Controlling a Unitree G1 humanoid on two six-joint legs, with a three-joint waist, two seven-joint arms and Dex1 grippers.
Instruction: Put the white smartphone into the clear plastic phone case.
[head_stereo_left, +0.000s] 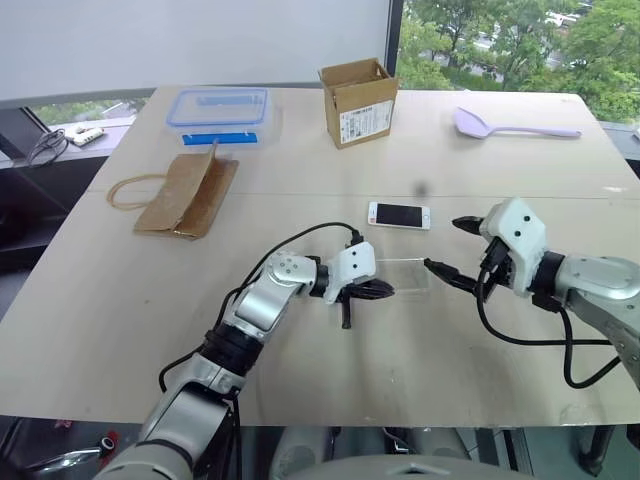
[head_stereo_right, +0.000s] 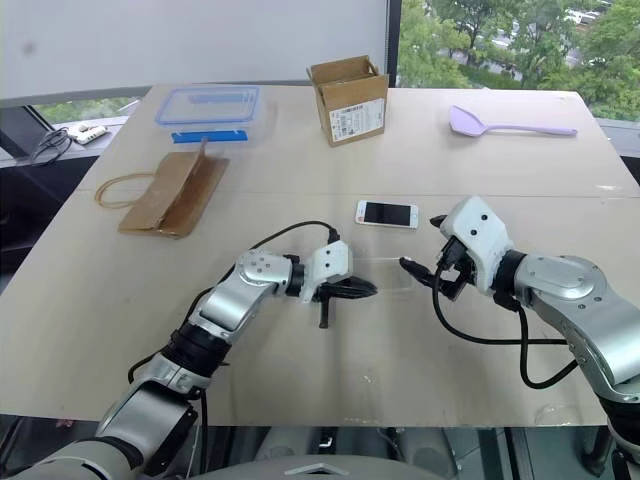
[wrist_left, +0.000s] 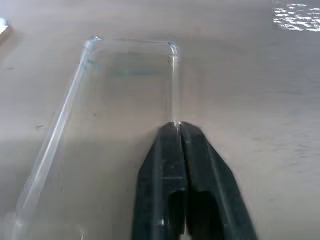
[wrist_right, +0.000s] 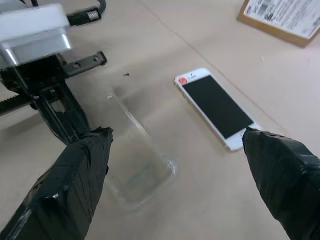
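Lying flat mid-table (head_stereo_left: 300, 400), the white smartphone (head_stereo_left: 399, 215): black screen up, white bezels at both ends, rounded corners, a small red dot at one end. Just nearer, the clear plastic phone case (wrist_left: 125, 100): thin see-through shell, faint shiny rim. Left gripper (head_stereo_left: 378, 290) pressed together, pinching one long edge of the case. Right gripper (head_stereo_left: 448, 247) spread wide, hovering beside phone and case, touching neither.

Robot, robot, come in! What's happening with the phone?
Left end effector shut on clear case edge. Right end effector open, empty. White smartphone flat on table, uncased. Nothing blocking.
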